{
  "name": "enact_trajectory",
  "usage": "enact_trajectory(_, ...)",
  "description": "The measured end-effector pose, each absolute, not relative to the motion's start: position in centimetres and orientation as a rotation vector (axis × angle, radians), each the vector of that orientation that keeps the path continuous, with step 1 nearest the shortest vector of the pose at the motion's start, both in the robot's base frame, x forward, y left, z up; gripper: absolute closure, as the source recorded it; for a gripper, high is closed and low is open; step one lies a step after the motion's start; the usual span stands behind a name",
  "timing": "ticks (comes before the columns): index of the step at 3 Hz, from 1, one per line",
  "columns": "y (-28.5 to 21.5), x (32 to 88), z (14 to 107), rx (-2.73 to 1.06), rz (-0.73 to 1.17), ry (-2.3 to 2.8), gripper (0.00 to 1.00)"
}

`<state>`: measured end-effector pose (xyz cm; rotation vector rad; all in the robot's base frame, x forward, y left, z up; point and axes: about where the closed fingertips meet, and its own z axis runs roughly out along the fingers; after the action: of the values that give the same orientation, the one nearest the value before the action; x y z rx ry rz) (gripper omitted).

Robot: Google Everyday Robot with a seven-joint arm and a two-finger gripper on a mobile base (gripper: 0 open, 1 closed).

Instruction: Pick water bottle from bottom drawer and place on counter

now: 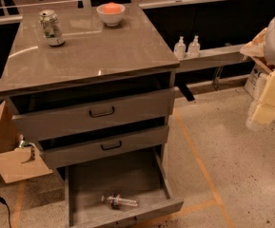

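The water bottle [120,202] lies on its side on the floor of the bottom drawer [162,177], near the drawer's front. The bottom drawer is pulled out and open. The counter [99,51] is the glossy grey-brown top of the cabinet. My gripper [266,103] is at the right edge of the view. It hangs in the air higher than the counter, well to the right of the cabinet and far from the bottle. It holds nothing that I can see.
A green-white soda can [51,27] and a white bowl [111,14] holding an orange object stand at the back of the counter. Two pump bottles [187,47] stand on a pale ledge [213,57] behind. The two upper drawers are slightly open. Cardboard [13,163] lies to the left.
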<state>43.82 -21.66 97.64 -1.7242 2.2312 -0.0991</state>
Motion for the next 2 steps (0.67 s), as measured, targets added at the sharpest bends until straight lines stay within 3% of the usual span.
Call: enact_trajectory(2,-20.2,44.5,95.6,-1.691,-0.029,2.209,0.0)
